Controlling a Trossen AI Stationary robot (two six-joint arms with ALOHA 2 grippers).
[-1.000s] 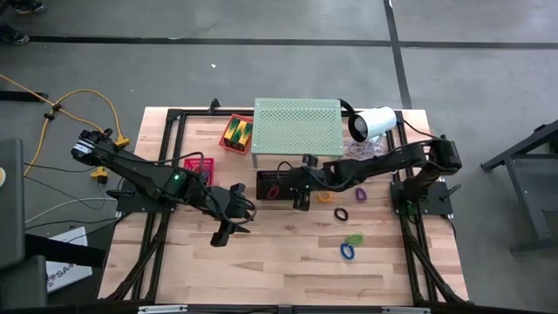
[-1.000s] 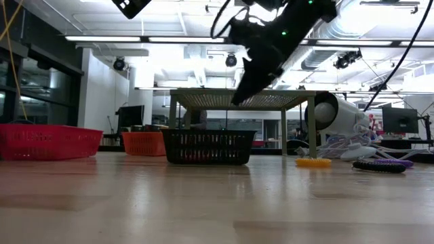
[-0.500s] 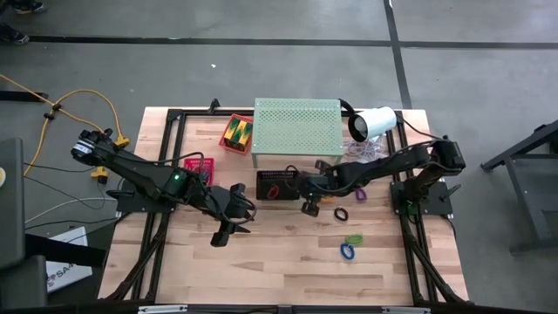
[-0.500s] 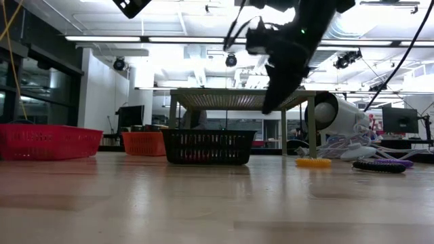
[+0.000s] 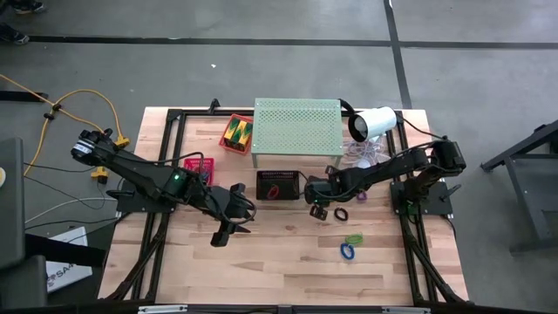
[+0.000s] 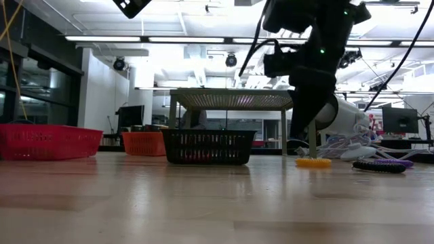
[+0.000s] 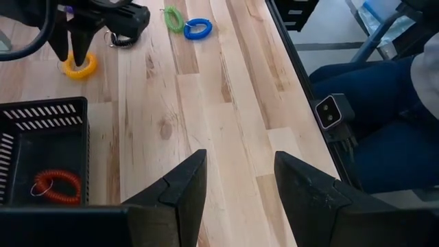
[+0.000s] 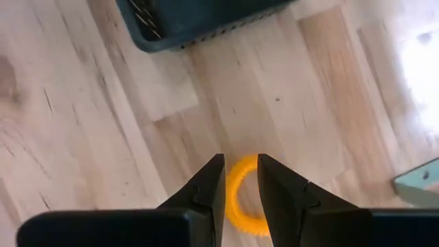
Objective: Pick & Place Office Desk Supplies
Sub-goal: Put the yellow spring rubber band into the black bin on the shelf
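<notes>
My right gripper (image 5: 318,210) hangs over the orange loop (image 8: 241,199), just right of the black basket (image 5: 279,185). Its fingers stand narrowly open, pointing down. In the low view the gripper (image 6: 298,139) is still clear above the loop (image 6: 313,163), which lies flat on the table. A red loop (image 7: 57,186) lies in the black basket. Black (image 5: 341,213), purple (image 5: 360,194), green (image 5: 353,238) and blue (image 5: 348,252) loops lie on the table to the right. Yellow-and-green pieces (image 5: 236,133) sit in an orange basket. My left gripper (image 5: 224,228) waits open over the table's left half.
A pale-green perforated shelf (image 5: 296,129) stands behind the black basket, with a white lamp-like device (image 5: 373,122) and cables to its right. A red basket (image 5: 200,166) sits at the left. A person's legs (image 7: 370,103) show beyond the table's edge. Bare wood lies toward the near edge.
My right gripper has moved from above the black basket toward the table's right and has come down over the orange loop. The loops on the table have stayed where they were.
</notes>
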